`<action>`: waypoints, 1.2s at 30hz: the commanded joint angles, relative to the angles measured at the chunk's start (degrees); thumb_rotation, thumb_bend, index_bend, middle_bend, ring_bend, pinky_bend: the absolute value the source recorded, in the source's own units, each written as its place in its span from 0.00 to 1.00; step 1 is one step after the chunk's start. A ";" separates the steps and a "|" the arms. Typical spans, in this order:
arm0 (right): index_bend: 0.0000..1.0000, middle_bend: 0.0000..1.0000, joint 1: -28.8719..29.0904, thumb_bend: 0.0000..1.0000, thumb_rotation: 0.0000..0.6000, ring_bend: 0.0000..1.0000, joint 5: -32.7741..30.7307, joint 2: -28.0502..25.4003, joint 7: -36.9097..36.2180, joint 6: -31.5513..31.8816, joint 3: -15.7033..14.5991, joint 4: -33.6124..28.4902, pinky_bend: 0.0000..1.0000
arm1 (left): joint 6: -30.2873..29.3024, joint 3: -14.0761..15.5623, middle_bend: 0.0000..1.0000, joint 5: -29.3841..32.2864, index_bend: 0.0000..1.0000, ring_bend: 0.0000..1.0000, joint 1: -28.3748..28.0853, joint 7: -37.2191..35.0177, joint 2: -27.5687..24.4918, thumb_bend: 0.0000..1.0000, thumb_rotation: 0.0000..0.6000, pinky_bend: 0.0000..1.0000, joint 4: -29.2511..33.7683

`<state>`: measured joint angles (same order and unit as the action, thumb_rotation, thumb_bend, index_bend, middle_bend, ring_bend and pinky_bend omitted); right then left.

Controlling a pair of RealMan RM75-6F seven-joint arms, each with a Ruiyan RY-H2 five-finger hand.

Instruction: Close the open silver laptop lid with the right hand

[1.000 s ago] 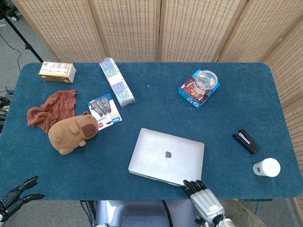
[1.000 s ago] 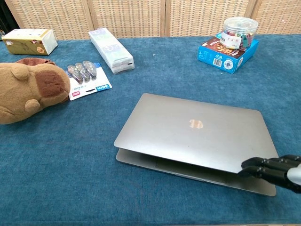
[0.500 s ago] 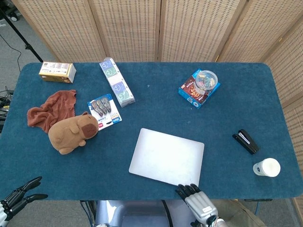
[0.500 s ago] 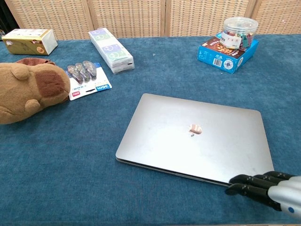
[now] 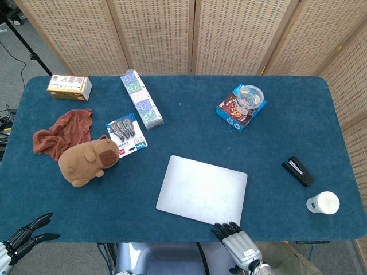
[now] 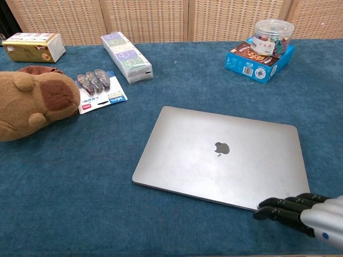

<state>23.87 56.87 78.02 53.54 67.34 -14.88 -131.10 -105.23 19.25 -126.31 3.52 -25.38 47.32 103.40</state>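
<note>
The silver laptop (image 5: 202,189) (image 6: 222,155) lies flat on the blue table with its lid down. My right hand (image 5: 237,244) (image 6: 303,215) sits at the laptop's near right corner, its dark fingers stretched toward the edge and holding nothing. In the chest view the fingertips (image 6: 266,209) lie at the lid's near edge. My left hand (image 5: 22,239) hangs above the table's near left edge, fingers apart and empty.
A brown plush animal (image 5: 88,160) and a rust cloth (image 5: 62,133) lie at the left, with a blister pack (image 5: 126,134), a long packet (image 5: 141,98) and a small box (image 5: 69,87). A blue box with a clear tub (image 5: 241,106) stands behind; a stapler (image 5: 297,171) and a white cup (image 5: 323,203) lie right.
The laptop lid dropped from slightly ajar to fully flat. My right hand moved down with the lid's near corner.
</note>
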 commanded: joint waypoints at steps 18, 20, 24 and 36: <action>0.06 0.00 -3.25 0.19 1.00 0.00 24.86 -19.53 -15.84 9.76 1.09 -3.89 0.00 | 2.60 -3.20 0.09 7.99 0.27 0.15 -0.46 0.94 4.09 0.12 1.00 0.20 1.00; 0.06 0.00 -4.29 0.19 1.00 0.00 27.13 -22.50 -18.95 11.22 0.88 -3.89 0.00 | 3.17 -3.80 0.09 9.35 0.27 0.15 -0.60 1.04 4.86 0.12 1.00 0.20 1.19; 0.07 0.00 -7.18 0.19 1.00 0.00 29.21 -28.72 -26.67 15.21 0.74 -3.41 0.00 | 4.27 -5.47 0.09 12.16 0.27 0.15 -0.93 1.88 6.95 0.12 1.00 0.20 1.16; 0.06 0.00 -12.96 0.19 1.00 0.00 28.04 -34.51 -49.42 18.44 1.90 9.34 0.00 | 5.88 -8.34 0.09 15.39 0.27 0.15 -2.22 2.25 10.03 0.12 1.00 0.20 1.22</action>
<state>12.97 85.79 44.79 8.69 84.70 -13.47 -125.59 -99.82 11.35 -111.23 1.71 -23.20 56.95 104.58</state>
